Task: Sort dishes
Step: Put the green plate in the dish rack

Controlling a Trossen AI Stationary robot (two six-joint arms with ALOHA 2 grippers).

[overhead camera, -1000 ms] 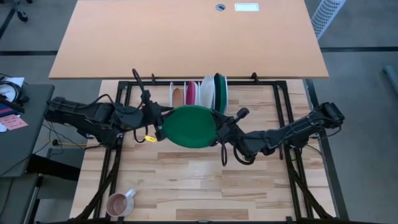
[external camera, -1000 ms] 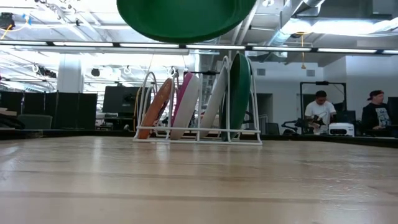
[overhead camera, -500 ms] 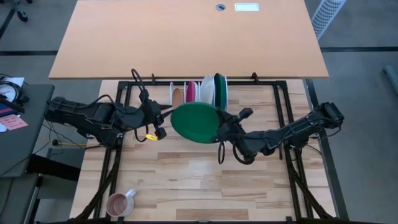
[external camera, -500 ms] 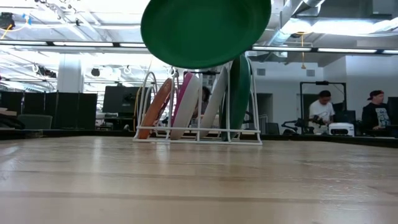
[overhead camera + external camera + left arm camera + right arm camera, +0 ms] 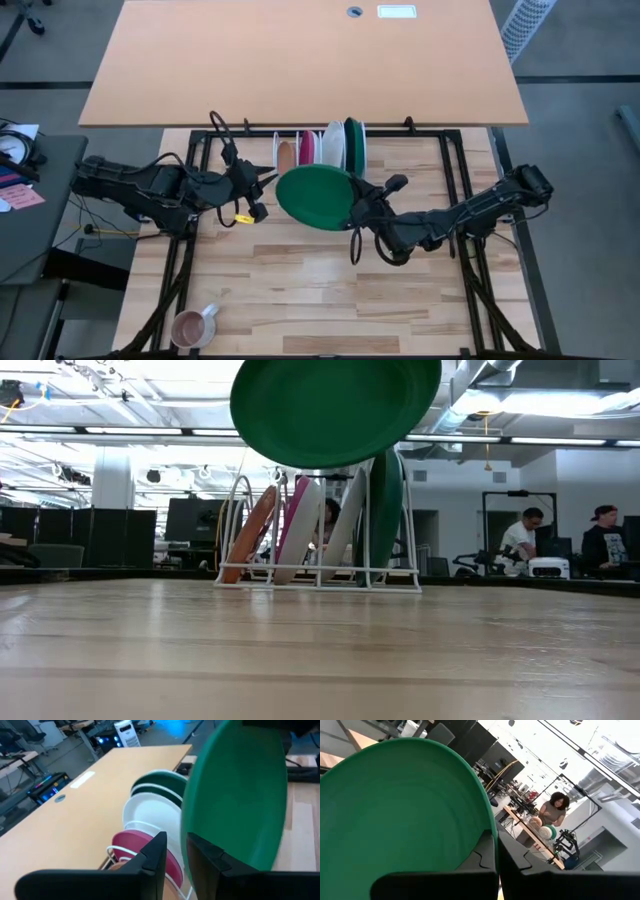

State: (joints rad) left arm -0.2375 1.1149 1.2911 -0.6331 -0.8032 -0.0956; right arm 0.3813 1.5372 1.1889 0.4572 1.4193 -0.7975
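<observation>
Your right gripper [image 5: 352, 208] is clamped shut on the rim of the green plate [image 5: 313, 199], held in the air just in front of the rack [image 5: 318, 150], which lies straight beyond it. Your left gripper [image 5: 262, 196], slightly parted and empty, sits just beside the plate's far edge.

We see a dark green plate [image 5: 315, 198], plain and unpatterned, held aloft. In the white wire rack [image 5: 320, 133] stand an orange-brown plate [image 5: 286, 155], a magenta pink plate [image 5: 307, 149], a white plate [image 5: 331, 147] and a second dark green plate [image 5: 352, 142]. The table [image 5: 300, 290] shows pale wood planks with light and darker streaks. The mug [image 5: 190, 326] is pink.
</observation>
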